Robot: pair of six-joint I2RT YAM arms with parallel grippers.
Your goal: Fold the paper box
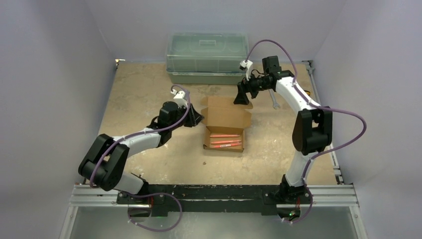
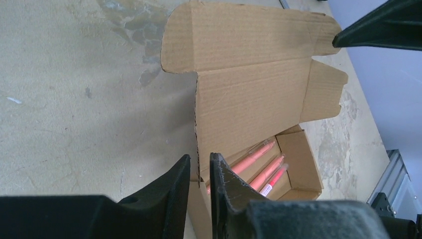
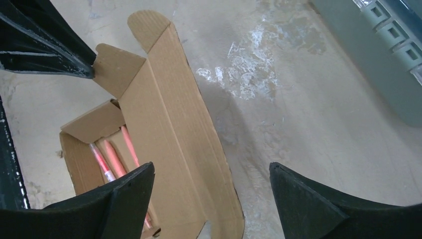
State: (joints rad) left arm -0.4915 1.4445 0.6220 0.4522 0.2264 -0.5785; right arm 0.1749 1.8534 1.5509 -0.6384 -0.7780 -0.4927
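Left gripper [image 2: 200, 160]: fingers [image 2: 171, 191] drawn nearly together, closing on the left side flap of the paper box's lid; right gripper [image 3: 211, 168]: fingers [image 3: 128, 199] spread wide, holding nothing, poised over the box's opened lid near its far right corner. Paper box: brown cardboard, lid thrown back on its far side, three pink pens [image 1: 225, 140] lying inside; green plastic bin [image 1: 206, 57] beyond the box's lid, well apart.
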